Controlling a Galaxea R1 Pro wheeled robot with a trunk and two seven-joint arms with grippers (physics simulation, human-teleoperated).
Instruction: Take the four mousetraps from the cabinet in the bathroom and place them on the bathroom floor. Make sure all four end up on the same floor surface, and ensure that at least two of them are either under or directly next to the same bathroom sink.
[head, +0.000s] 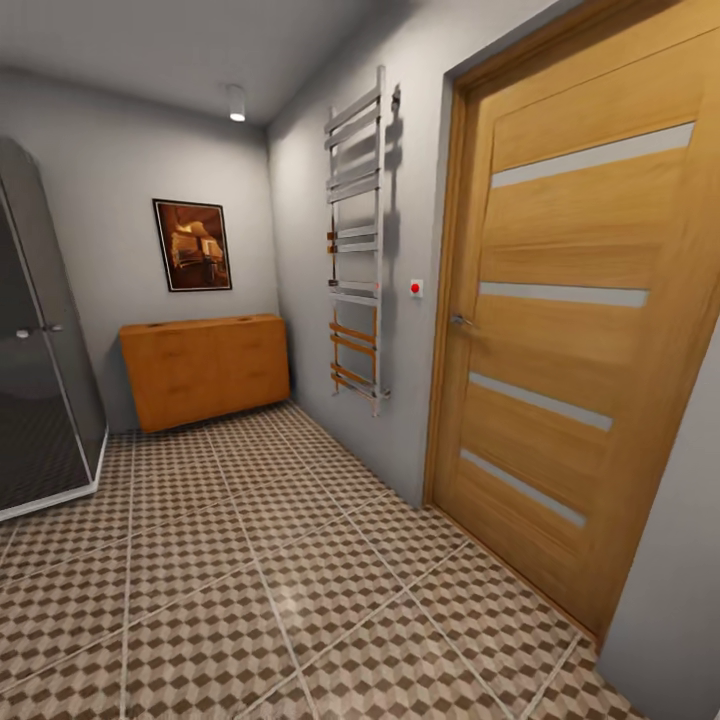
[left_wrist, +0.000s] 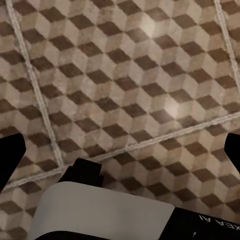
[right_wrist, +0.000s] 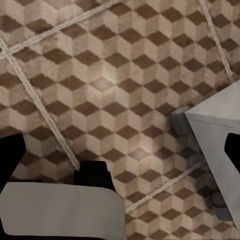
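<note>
We face a wooden door (head: 580, 330) across the bathroom floor (head: 250, 600), both jaws apart and empty, no mousetraps here; likely light, stiff slabs, best pinched by their edges.

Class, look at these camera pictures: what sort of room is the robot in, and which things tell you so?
Most likely a bathroom: a chrome towel rail on the wall, a dark glass shower cabin, and patterned floor tiles.
</note>
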